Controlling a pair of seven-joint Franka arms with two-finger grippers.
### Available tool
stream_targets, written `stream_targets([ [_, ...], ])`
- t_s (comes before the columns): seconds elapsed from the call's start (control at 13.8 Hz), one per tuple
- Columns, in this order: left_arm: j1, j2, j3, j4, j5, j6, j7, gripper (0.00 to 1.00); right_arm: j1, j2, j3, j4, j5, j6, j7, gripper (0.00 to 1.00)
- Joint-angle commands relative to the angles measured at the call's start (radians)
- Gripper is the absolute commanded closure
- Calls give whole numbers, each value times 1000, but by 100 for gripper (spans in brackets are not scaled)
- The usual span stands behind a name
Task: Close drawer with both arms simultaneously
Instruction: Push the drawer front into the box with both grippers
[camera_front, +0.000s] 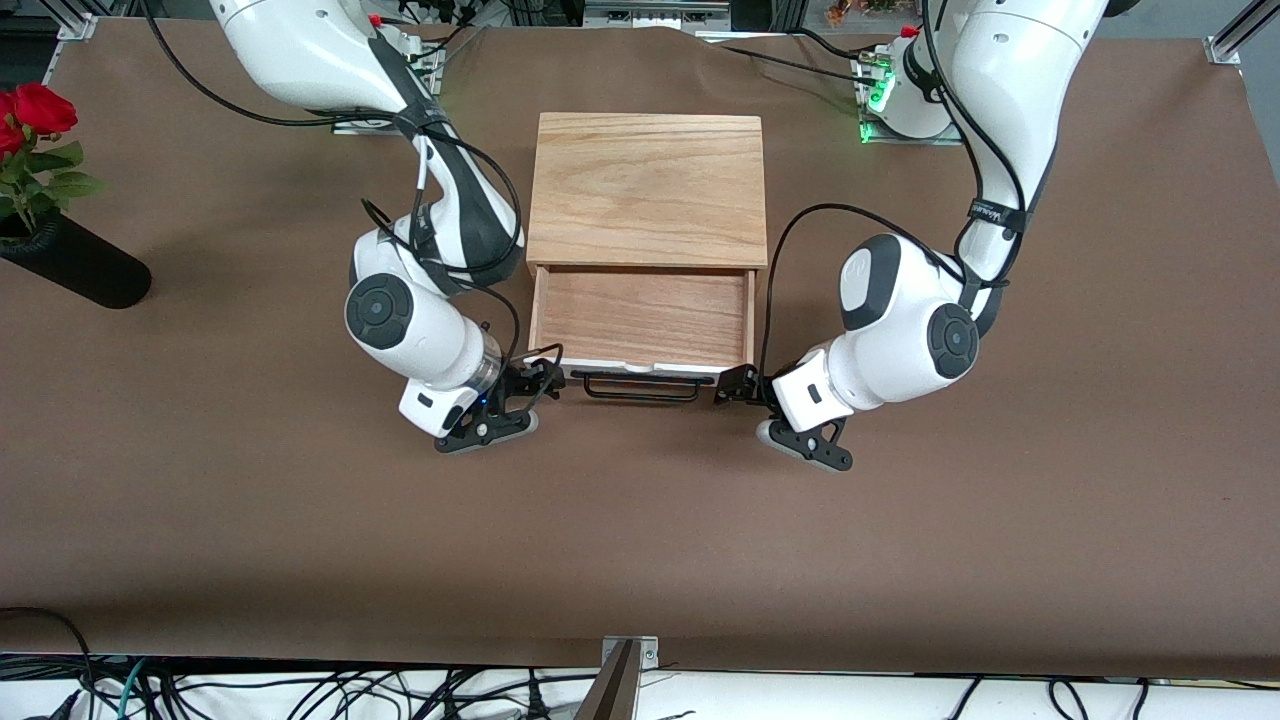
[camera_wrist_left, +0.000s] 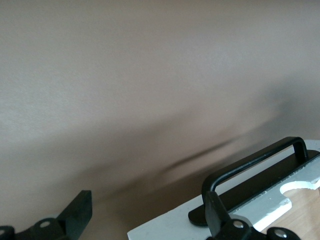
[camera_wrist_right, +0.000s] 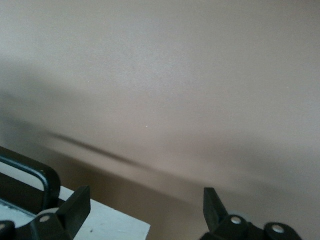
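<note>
The drawer (camera_front: 640, 318) stands pulled out of the wooden box (camera_front: 648, 188), toward the front camera. Its white front panel (camera_front: 610, 369) carries a thin black wire handle (camera_front: 640, 388). My left gripper (camera_front: 735, 385) is open at the panel's corner toward the left arm's end. In the left wrist view that gripper (camera_wrist_left: 147, 215) has the panel corner (camera_wrist_left: 170, 227) between its fingers (camera_wrist_left: 80, 212), with the handle (camera_wrist_left: 255, 165) beside them. My right gripper (camera_front: 540, 380) is open at the other corner. In the right wrist view that gripper (camera_wrist_right: 145, 207) straddles the panel corner (camera_wrist_right: 110, 225).
A black vase (camera_front: 75, 262) with red roses (camera_front: 35, 108) lies at the right arm's end of the brown table (camera_front: 640, 540). Cables run along the table edge nearest the front camera.
</note>
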Motion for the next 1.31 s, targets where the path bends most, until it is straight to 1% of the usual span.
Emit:
stream_targets([
  [0.0,-2,14,-2,22,-32,-53,5,0,5,15,2,26,16,-2,17,0],
  [0.29,11,11,-14,23,-32,-188,7,0,17,17,2,20,16,-11,18,0],
  [0.58,12,11,-12,22,-32,-238,5,0,45,20,2,16,17,-35,27,0],
  [0.8,14,11,-12,22,-32,-287,5,0,94,18,2,16,20,-101,166,0],
  [0.87,14,11,-12,23,-32,-289,4,0,103,17,1,16,14,-118,182,0],
  [1.09,12,11,-12,22,-34,-298,-2,0,104,17,1,16,3,-141,176,0],
  [1.23,12,11,-14,23,-34,-339,-2,0,104,18,1,14,2,-152,176,0],
])
